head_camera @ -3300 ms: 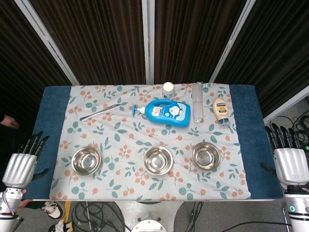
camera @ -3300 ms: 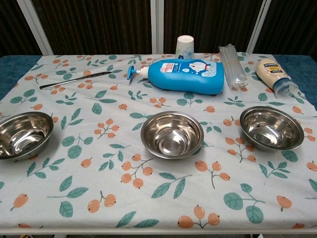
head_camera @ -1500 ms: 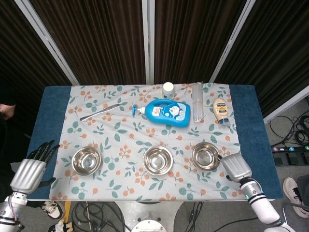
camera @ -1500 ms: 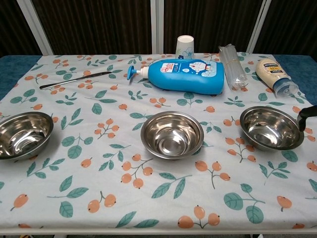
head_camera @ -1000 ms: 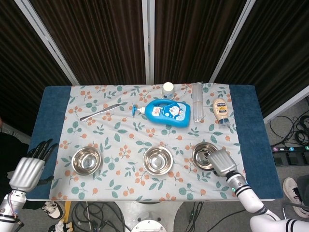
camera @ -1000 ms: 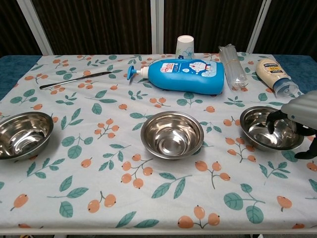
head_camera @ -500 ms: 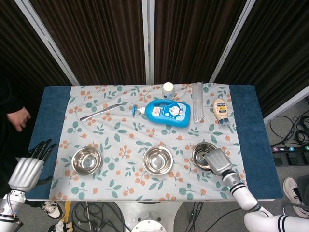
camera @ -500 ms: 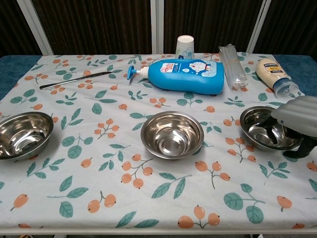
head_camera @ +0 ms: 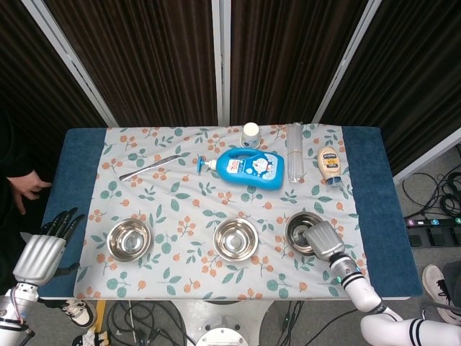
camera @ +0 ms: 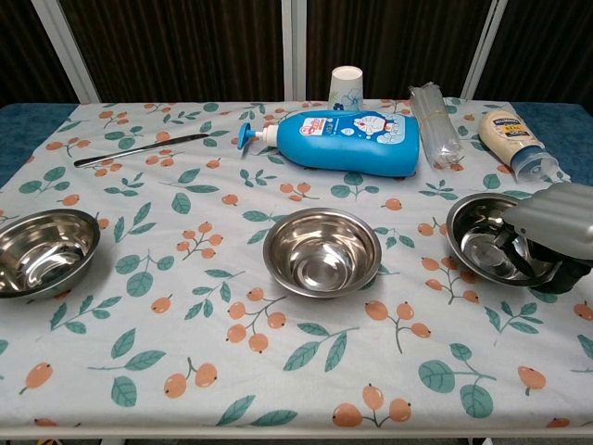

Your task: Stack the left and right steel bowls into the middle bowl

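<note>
Your right robot hand (camera: 548,230) grips the right bowl (camera: 484,236) at its rim, fingers inside. Left robot hand (head_camera: 45,249) hangs off the surface (head_camera: 367,187), fingers spread, holding nothing.

The right hand (camera: 554,229), parked off the table's right edge at first, is now brought in over the near right rim of the right bowl (camera: 482,236), with its fingers curled into the bowl. The left hand (head_camera: 42,252) is shifted slightly inward and nearer.
</note>
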Robot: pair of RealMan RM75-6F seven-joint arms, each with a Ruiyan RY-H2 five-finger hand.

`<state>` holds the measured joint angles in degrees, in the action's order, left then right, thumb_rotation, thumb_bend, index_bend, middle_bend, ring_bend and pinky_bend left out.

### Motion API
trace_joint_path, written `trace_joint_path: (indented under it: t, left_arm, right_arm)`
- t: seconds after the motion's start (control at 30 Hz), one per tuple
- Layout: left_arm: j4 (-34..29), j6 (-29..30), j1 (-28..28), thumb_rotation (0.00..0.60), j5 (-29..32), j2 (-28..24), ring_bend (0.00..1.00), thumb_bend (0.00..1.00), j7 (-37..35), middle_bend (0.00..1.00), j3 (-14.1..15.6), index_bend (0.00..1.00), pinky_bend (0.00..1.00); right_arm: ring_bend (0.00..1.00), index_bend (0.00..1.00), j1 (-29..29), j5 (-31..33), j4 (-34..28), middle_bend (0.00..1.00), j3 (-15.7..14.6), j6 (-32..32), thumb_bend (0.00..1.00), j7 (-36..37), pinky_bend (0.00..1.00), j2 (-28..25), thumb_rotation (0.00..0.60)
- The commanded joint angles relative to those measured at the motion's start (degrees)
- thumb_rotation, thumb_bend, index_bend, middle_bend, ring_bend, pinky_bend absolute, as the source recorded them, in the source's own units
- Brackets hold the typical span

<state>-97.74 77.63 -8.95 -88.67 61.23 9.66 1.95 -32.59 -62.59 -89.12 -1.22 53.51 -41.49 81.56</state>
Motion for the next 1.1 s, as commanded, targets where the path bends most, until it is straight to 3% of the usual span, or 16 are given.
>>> trace_joint_path:
  t: [0.03,0.23,0.47,0.67,1.1]
  left_arm:
    - [0.04,0.04,0.01,0.6,-0.06,0.02,0.1,0.1,-0.09,0.1,0.03,0.11,0.26]
    - [0.02,0.22,0.04,0.6,0.05,0.05,0.1,0.1,-0.3,0.1,-0.06,0.11,0.26]
    - [-0.18,0.23,-0.15,0.6,0.28,0.09,0.1,0.1,-0.28,0.1,-0.36,0.11,0.26]
    - [-0.39,0.56,0.04,0.6,0.48,-0.09,0.1,0.1,-0.62,0.1,-0.42,0.11,0.26]
    - [1.66,1.26,0.6,0.6,1.21,-0.1,0.1,0.1,-2.84,0.1,-0.65,0.11,0.26]
  right_arm:
    - [1.0,0.71,-0.03,0.14,-0.24,1.0,-0.05,0.48,0.36,-0.11,0.88,-0.16,0.6]
    - [1.0,0.72,-0.58,-0.75,-1.91,1.0,0.58,1.92,0.37,-0.3,0.88,-0.9,0.6]
    - [1.0,0.73,-4.54,-2.7,-7.66,1.0,4.08,2.36,0.37,-2.89,0.88,-0.96,0.6]
    - [1.0,0.73,-9.62,1.63,-9.77,1.0,6.51,-0.76,0.37,-7.15,0.88,3.01,0.6]
    - [1.0,0.73,-15.85,7.03,-5.54,1.0,6.26,-2.68,0.36,-10.03,0.88,12.61,0.6]
